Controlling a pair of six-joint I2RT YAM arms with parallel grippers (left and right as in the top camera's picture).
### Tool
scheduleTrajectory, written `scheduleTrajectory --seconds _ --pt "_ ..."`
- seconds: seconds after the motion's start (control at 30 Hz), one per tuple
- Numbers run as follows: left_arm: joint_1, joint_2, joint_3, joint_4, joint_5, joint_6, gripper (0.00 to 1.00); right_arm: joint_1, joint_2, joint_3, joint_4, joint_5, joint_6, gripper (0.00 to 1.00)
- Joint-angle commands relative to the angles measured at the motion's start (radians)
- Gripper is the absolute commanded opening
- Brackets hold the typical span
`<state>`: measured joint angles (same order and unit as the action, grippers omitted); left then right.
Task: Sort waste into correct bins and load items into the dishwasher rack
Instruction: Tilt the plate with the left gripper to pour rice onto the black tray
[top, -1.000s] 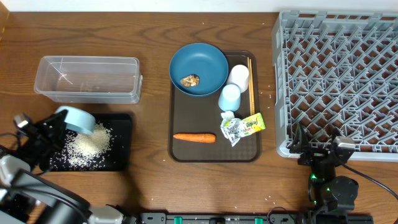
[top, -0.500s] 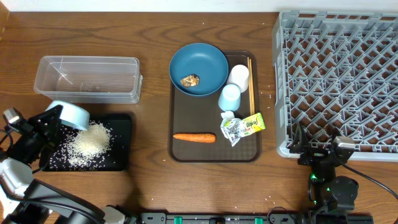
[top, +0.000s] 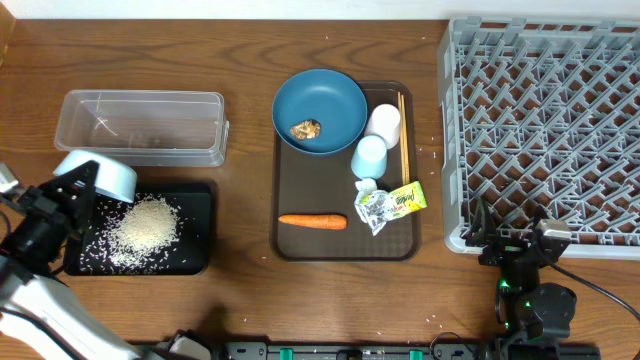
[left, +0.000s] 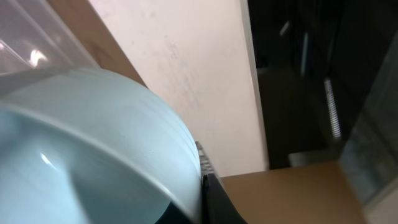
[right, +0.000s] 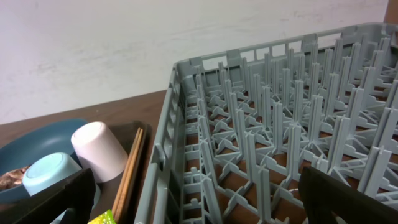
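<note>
Looking down from overhead, the left gripper (top: 84, 187) sits at the far left corner of the shallow black rectangular tray (top: 198, 258), clamped tight on the rim of the small light blue bowl (top: 106, 178), which it holds tilted above that corner. A heap of loose white rice grains (top: 143, 226) lies in the tray. The clear rectangular plastic tub (top: 140, 127) stands just beyond it on the wooden table (top: 245, 300). In the middle, the brown serving tray (top: 300, 248) carries the large dark blue dish (top: 330, 100) with the brown food lump (top: 306, 129) in it. To the dish's right stand the whitish cup (top: 384, 122) and the light blue cup (top: 369, 156), with the thin wooden chopsticks (top: 402, 130) right of them. Nearer lie the orange carrot (top: 312, 221) and the crumpled green-yellow-white snack wrapper (top: 390, 205). The large square grey plastic rack (top: 545, 120) fills the right side. The right gripper (top: 515, 238) hovers at its near edge.

From the left wrist, the bowl fills the lower left, one black finger (left: 214, 202) against its rim.

From the right wrist, both black fingers (right: 59, 199) stand spread wide with nothing between them; the rack lies ahead, and the cups, chopsticks and dish are to its left.
</note>
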<state>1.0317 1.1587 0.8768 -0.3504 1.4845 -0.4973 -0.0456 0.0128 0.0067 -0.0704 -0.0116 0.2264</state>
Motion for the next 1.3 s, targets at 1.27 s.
scheduleTrajectory --seconds 1.27 --pt "-0.071 0.360 0.011 0.041 0.082 -0.152 0.06 -0.016 -0.002 -0.001 -0.004 -0.007 -0.003 0.99"
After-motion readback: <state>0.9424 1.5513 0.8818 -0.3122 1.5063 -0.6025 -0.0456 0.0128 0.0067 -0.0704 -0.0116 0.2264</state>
